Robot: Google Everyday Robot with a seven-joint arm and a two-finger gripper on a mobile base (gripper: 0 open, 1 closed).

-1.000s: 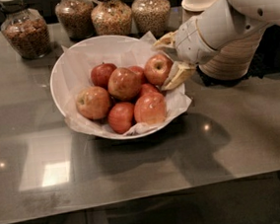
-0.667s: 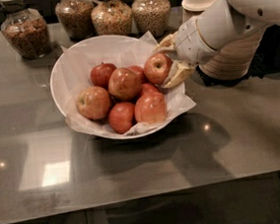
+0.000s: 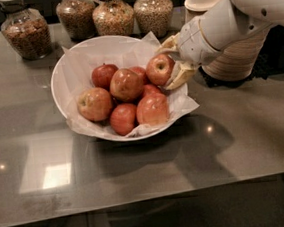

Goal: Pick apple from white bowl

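Camera view: cream two-finger pincer (image 3: 168, 65) at right rim of wide white paper-lined bowl (image 3: 55, 87), clasping round red-yellow apple (image 3: 159, 69) just left.

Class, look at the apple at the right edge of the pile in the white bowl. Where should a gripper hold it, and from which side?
Grip the apple across its round middle, coming from the right over the rim of the white bowl. Other apples crowd its left and front, while its right side is exposed, and the gripper sits there.
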